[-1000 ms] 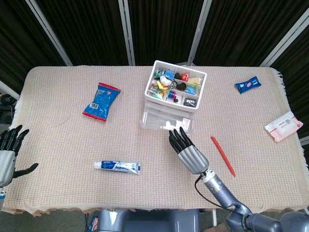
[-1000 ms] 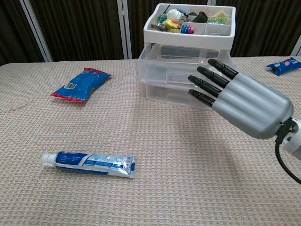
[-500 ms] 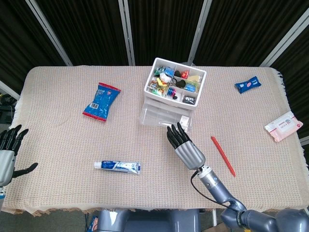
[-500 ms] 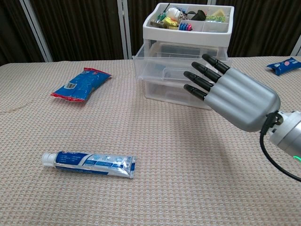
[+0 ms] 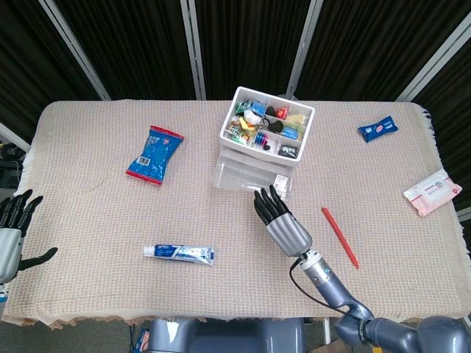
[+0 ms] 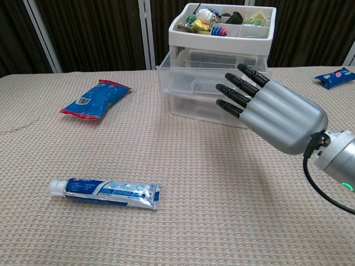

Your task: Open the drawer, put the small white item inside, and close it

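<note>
A clear plastic drawer unit (image 5: 250,175) (image 6: 199,83) carries a white tray of small coloured items (image 5: 266,128) on top. Its upper drawer (image 6: 186,75) sticks out slightly from the stack. Something small and white (image 5: 282,183) shows through the clear plastic near the front. My right hand (image 5: 283,224) (image 6: 274,113) is flat, its fingers straight and apart, and the fingertips (image 6: 232,91) are at the drawer front; it holds nothing. Far off at the table's left edge, my left hand (image 5: 13,232) is open and empty.
A blue and red snack packet (image 5: 154,153) (image 6: 95,98) lies left of the drawers, with a toothpaste tube (image 5: 179,253) (image 6: 105,193) nearer the front. A red pen (image 5: 339,236), a blue wrapper (image 5: 377,129) and a pink wipes pack (image 5: 432,191) lie on the right.
A second ago the drawer stood about as far out; my right hand moved slightly forward at its front. Over the last half second almost nothing moved.
</note>
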Robot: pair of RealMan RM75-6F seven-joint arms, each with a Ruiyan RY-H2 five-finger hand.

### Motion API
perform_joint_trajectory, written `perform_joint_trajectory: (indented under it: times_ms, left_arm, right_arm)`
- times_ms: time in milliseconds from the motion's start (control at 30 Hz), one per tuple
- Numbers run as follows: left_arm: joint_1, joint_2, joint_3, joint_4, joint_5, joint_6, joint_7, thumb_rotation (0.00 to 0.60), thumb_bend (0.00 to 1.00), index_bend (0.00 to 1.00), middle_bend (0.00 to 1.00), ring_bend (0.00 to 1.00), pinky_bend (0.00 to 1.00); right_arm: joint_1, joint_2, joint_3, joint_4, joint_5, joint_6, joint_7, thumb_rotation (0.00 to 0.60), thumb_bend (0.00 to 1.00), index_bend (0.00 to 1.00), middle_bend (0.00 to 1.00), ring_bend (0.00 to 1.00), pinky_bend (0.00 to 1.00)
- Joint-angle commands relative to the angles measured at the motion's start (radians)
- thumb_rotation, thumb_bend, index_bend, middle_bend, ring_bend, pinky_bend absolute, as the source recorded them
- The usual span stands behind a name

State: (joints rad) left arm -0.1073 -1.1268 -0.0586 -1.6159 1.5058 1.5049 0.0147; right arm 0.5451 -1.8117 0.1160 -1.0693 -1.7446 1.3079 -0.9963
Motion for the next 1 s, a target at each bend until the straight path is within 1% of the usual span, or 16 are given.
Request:
perform_joint_trajectory:
  times_ms: [33, 267, 567, 1000]
  left_arm:
    - [0.001, 0.000, 0.000, 0.000, 0.002, 0.003, -0.002, 0.600, 0.14, 0.09, 0.00, 0.00, 0.00]
    - [0.005, 0.002, 0.000, 0.002, 0.003, 0.010, -0.008, 0.600, 0.14, 0.09, 0.00, 0.00, 0.00]
    - [0.004, 0.003, -0.001, 0.002, 0.000, 0.006, -0.013, 0.600, 0.14, 0.09, 0.00, 0.00, 0.00]
    - [0.005, 0.003, -0.001, 0.000, -0.004, 0.004, -0.011, 0.600, 0.14, 0.09, 0.00, 0.00, 0.00]
  right_arm:
    - [0.000, -0.001, -0.012, -0.006, -0.015, 0.009, -0.001, 0.600, 0.18, 0.11, 0.00, 0.00, 0.00]
    - [0.021, -0.011, -0.001, -0.016, -0.017, 0.010, -0.024, 0.600, 0.18, 0.11, 0.00, 0.00, 0.00]
    - [0.054, -0.023, 0.019, -0.004, -0.001, -0.024, -0.051, 0.600, 0.18, 0.11, 0.00, 0.00, 0.00]
    - [0.094, -0.040, 0.065, 0.030, 0.048, -0.060, -0.077, 0.600, 0.18, 0.12, 0.00, 0.00, 0.00]
